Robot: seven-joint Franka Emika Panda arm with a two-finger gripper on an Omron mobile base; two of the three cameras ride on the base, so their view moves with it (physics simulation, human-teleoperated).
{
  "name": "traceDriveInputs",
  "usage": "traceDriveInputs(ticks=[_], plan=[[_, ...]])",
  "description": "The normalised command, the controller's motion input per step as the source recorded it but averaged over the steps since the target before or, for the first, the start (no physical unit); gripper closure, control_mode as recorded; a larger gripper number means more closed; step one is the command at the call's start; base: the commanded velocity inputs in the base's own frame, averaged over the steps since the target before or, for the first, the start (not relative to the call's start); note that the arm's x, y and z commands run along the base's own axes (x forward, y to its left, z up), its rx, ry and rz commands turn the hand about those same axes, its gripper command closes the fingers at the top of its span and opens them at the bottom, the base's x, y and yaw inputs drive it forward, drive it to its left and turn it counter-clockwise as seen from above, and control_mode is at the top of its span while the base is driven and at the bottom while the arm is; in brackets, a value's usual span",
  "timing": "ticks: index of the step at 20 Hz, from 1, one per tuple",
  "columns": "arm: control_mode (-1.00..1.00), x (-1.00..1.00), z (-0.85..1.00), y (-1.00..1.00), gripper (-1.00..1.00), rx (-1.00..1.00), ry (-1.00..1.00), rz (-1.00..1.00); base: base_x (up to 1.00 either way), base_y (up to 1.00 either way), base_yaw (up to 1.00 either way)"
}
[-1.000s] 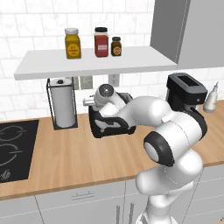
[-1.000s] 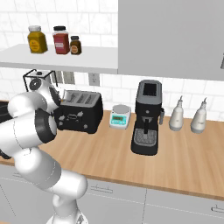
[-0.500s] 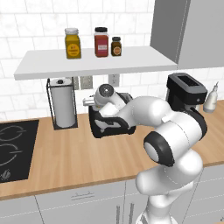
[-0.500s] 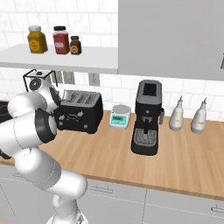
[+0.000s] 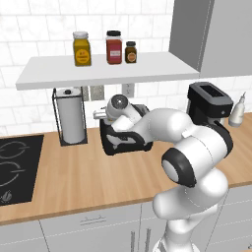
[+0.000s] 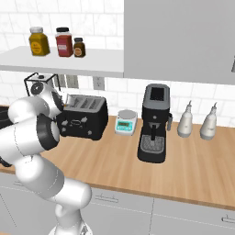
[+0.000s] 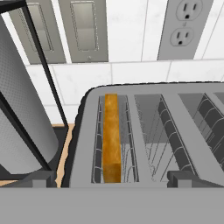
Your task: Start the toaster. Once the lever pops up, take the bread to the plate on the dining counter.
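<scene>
While the white arm is reaching over the wood-topped bench (image 5: 83,177), its hand (image 7: 112,177) is hovering just above the toaster (image 6: 85,120) with its fingers (image 7: 43,178) standing wide apart and gripping nothing. The toaster is sitting at the back of the bench against the white tiled wall, and the bread (image 7: 111,138) is standing on edge in the slot nearest the paper towel roll (image 5: 71,115), its golden-brown crust facing up. A black hob (image 5: 15,167) is lying at the bench's left end, and grey cabinet fronts are running beneath it. To the toaster's right a small kitchen scale (image 6: 125,123), a black-and-grey coffee machine (image 6: 155,121) and two pale bottles (image 6: 186,120) are standing in a row. Above, a white shelf (image 5: 108,71) is carrying three spice jars (image 5: 113,47), beside a grey wall cupboard. Wall switches and a socket (image 7: 186,26) are showing behind the toaster. In the left base view the arm is covering most of the toaster, and its front lever is too hard to make out.
</scene>
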Motion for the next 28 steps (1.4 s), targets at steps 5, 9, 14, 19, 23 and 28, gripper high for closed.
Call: traceDriveInputs(ticks=[5, 9, 14, 19, 23, 28], plan=[[-1.0, 0.0, 0.0, 0.0, -1.0, 0.0, 0.0, 0.0, 0.0, 0.0, 0.0], [-1.0, 0.0, 0.0, 0.0, -1.0, 0.0, 0.0, 0.0, 0.0, 0.0, 0.0], [-1.0, 0.0, 0.0, 0.0, -1.0, 0.0, 0.0, 0.0, 0.0, 0.0, 0.0], [-1.0, 0.0, 0.0, 0.0, -1.0, 0.0, 0.0, 0.0, 0.0, 0.0, 0.0], [-1.0, 0.0, 0.0, 0.0, -1.0, 0.0, 0.0, 0.0, 0.0, 0.0, 0.0], [-1.0, 0.0, 0.0, 0.0, -1.0, 0.0, 0.0, 0.0, 0.0, 0.0, 0.0]])
